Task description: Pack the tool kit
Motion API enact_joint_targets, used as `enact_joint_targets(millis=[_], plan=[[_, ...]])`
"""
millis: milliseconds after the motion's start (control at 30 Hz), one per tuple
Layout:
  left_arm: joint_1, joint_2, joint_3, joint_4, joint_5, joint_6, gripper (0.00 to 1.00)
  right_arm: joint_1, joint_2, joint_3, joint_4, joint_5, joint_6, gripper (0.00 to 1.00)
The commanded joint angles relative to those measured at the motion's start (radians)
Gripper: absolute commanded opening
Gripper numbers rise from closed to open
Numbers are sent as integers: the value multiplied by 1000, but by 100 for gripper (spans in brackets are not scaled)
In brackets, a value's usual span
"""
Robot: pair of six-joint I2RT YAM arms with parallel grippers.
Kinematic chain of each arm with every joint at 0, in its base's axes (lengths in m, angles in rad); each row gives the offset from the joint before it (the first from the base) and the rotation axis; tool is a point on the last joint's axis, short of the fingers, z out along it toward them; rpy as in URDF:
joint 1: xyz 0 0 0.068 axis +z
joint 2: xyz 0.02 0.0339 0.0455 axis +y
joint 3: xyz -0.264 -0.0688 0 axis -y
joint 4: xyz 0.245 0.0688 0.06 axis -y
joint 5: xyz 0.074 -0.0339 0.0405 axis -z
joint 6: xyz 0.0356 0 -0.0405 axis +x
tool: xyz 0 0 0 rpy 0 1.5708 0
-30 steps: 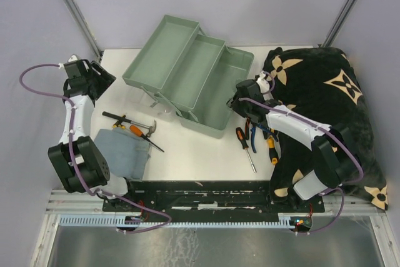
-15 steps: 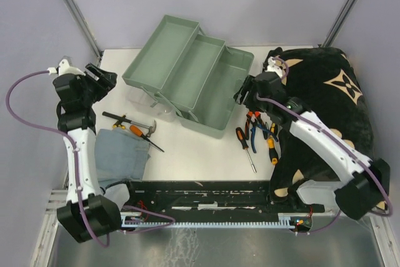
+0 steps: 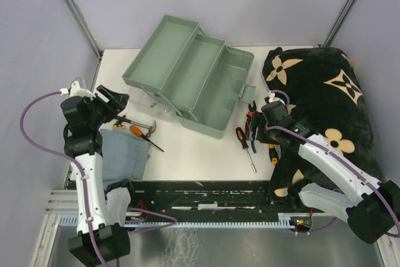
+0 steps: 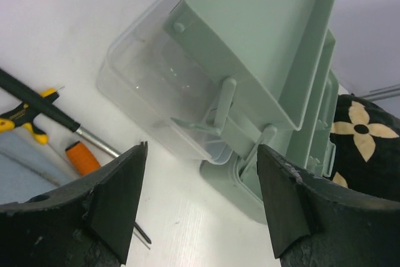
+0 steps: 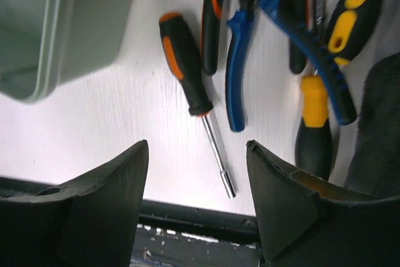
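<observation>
Centre of the white counter (image 3: 200,154): the pale grey-green toolbox (image 3: 215,95), folded open in three stepped tiers climbing toward the far left corner. Beneath the outermost tray, down at counter level, the translucent lid (image 4: 153,70). Left of the box and apart from it, a small hammer (image 3: 150,127) and an orange-handled screwdriver (image 3: 135,130), side by side, at the far edge of a folded grey-blue cloth (image 3: 128,154). Close to the hammer's handle end, the left jaws, spread wide and holding nothing, turned toward the box.

Right of the box, near its front corner, an orange-and-black screwdriver (image 5: 182,64), steel shaft aimed at the near edge of the counter. Just beside it, black-and-orange pliers (image 5: 209,23), blue-handled pliers (image 5: 240,60) and a yellow-and-black handle (image 5: 315,117), bunched together against the rim of a black blanket (image 3: 325,104) with beige flower marks. Directly over this cluster, the right jaws, parted wide, gripping nothing and clear of every tool below.
</observation>
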Motion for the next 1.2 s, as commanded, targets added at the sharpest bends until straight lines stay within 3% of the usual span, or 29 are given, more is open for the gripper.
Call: enact_joint_targets(millis=[0,167,400,667,933,1167], plan=[[1,-75,-79,-87,-108,-25,78,1,-44,-30,5,-139,-37,72],[0,-48,-185,-114,-131,-44,75,0,-88,-35,-6,-194,-21,71],[-4,76,-248,-62,-88,-92,67,1,-148,-70,151,-371,37,70],[-40,245,-265,81,-93,-172,62,1,-203,-103,173,-361,26,69],[-145,387,-226,143,-302,-240,64,1,-159,-67,101,-325,-76,69],[-140,327,-152,120,-524,-254,68,1,-131,-31,45,-313,-122,69]])
